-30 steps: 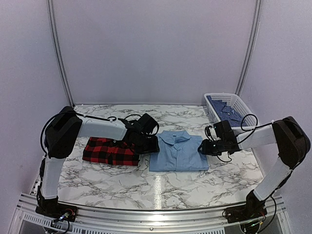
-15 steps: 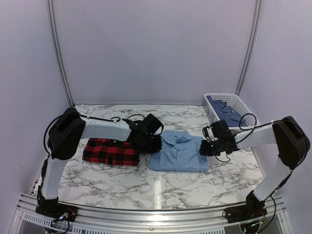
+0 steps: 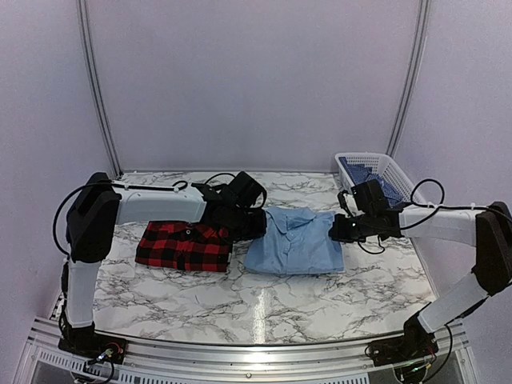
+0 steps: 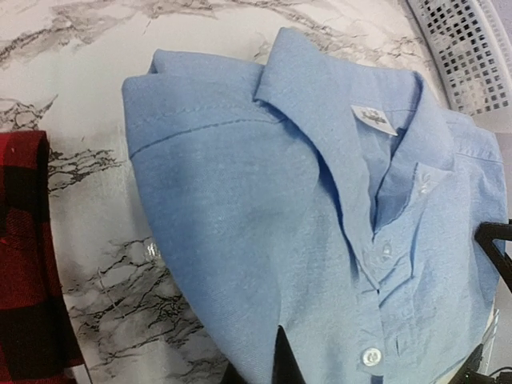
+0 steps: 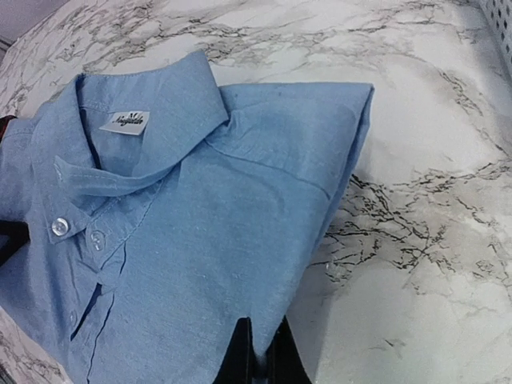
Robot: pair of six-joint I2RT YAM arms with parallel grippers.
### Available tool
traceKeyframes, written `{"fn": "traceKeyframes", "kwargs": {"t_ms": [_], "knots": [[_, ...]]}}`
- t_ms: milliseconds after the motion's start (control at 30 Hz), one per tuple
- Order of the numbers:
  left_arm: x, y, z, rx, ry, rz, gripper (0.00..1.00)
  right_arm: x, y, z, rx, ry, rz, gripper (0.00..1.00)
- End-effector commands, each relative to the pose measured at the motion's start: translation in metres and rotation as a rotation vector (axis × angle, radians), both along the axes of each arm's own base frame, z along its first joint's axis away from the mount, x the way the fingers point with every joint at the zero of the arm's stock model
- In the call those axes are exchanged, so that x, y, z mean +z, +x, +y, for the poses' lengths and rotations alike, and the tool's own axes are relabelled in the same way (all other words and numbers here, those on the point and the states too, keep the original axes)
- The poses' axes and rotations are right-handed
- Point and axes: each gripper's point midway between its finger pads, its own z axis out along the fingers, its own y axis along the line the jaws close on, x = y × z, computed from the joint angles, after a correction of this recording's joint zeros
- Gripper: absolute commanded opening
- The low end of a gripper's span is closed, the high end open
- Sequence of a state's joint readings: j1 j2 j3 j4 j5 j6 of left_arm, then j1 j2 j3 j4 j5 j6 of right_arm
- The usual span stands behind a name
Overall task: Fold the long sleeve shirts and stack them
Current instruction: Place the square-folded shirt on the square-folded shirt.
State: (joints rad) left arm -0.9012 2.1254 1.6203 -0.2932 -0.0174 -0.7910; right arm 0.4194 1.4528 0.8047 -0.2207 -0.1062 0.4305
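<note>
A small white label (image 5: 125, 122) is sewn inside the collar of the light blue shirt (image 3: 294, 240). It carries a capital M above a line of dark script, and that script is too small to read in either wrist view. Below the label, white buttons (image 5: 58, 226) close the collar and the placket. No other writing shows.

The left arm rises from its base to a high elbow. Its white forearm then reaches right, passing over the far edge of the plaid shirt (image 3: 180, 246). The left hand (image 3: 254, 227) meets the blue shirt at its left edge and is clamped tight on the cloth there. In the left wrist view its dark fingers (image 4: 286, 360) are buried in the fabric at the bottom of the frame.

The right arm bends at an elbow far out to the right and stretches its forearm leftward, low over the tabletop (image 3: 264, 308). The right hand (image 3: 337, 230) is pinched fully closed on the shirt's right edge.

The blue shirt is folded, collar toward the far side, in the middle of the marble tabletop between the two hands. The red-and-black plaid shirt lies folded just beside it on the left. A white basket (image 3: 400, 172) holding dark blue cloth stands at the far right corner.
</note>
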Motion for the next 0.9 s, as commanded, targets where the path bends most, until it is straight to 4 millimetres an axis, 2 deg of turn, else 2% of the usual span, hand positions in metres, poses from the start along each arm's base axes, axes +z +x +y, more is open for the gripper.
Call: {"fn": "traceKeyframes", "kwargs": {"t_ms": [0,167,267,367,500,700,733,867], "knots": [[0.058,0.001,0.003,-0.014,-0.048,-0.076,0.0,0.041,0.005,0.02,0.038,0.06,-0.057,0.0],[0.072,0.004,0.032,0.012,-0.051,-0.087,0.0,0.068,0.008,0.042,0.072,0.113,-0.094,0.0],[0.084,0.006,0.06,0.044,-0.038,-0.11,0.0,0.079,0.01,0.059,0.091,0.141,-0.111,0.0],[0.087,0.01,0.09,0.084,-0.025,-0.111,0.0,0.087,0.012,0.084,0.12,0.175,-0.121,0.0],[0.086,0.013,0.133,0.128,0.007,-0.104,0.0,0.094,0.016,0.128,0.165,0.219,-0.132,0.0],[0.078,0.015,0.198,0.204,0.079,-0.08,0.0,0.084,0.023,0.206,0.219,0.261,-0.118,0.0],[0.075,0.015,0.208,0.217,0.087,-0.073,0.0,0.088,0.026,0.221,0.229,0.277,-0.127,0.0],[0.068,0.014,0.247,0.27,0.118,-0.054,0.0,0.086,0.03,0.262,0.257,0.296,-0.128,0.0]]}}
